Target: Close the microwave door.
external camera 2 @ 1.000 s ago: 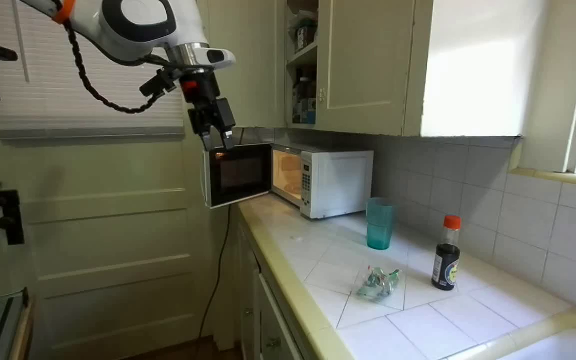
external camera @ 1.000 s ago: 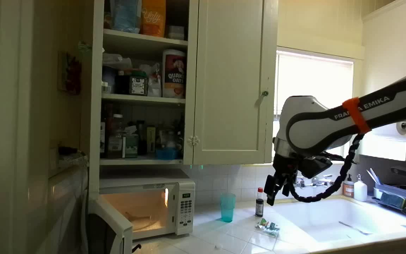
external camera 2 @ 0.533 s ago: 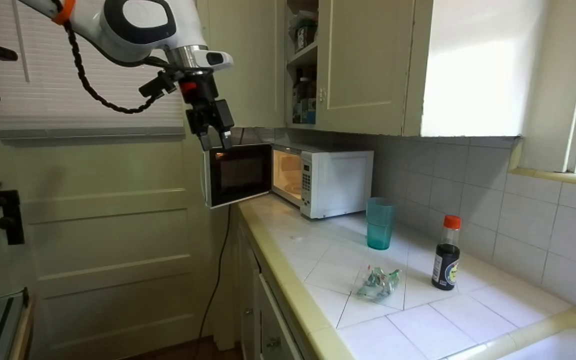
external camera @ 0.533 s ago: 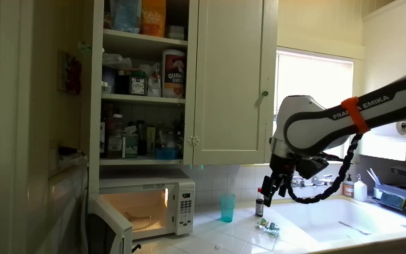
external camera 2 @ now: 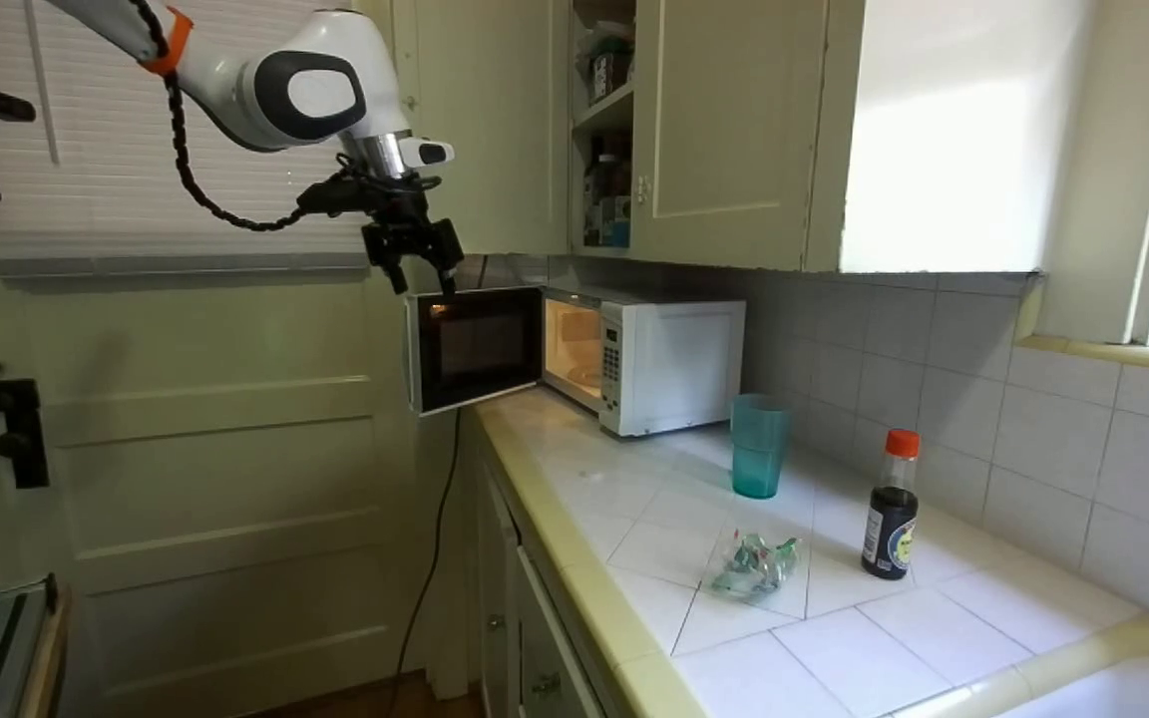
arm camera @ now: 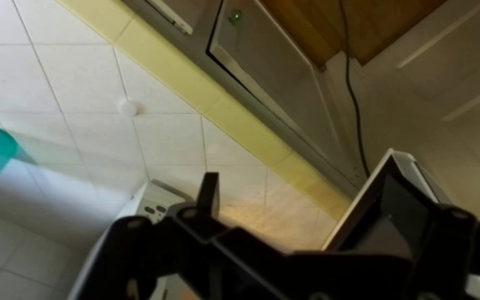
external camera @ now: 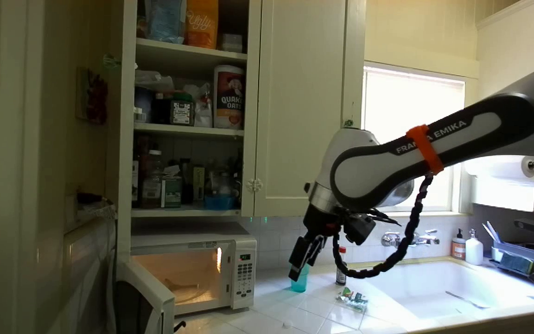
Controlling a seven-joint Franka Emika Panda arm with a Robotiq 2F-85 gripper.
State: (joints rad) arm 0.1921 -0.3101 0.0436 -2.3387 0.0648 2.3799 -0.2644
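The end effector [external camera 2: 423,284], fingers [arm camera: 210,191] apart and empty, has just been carried nearer the microwave door [external camera 2: 480,344], which is left wide open ahead and below, so the approach seems under way, the push yet to be made.

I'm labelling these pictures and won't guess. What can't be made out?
Microwave door: in an exterior view, its lower part is cut off by the bottom edge.
Teal cup: in an exterior view, upper part mostly hidden by the gripper.
Button panel: in the wrist view, mostly hidden by the gripper.
Display: in an exterior view, digits too small to read surely.
Sink: in an exterior view, cut off by the bottom and right edges.
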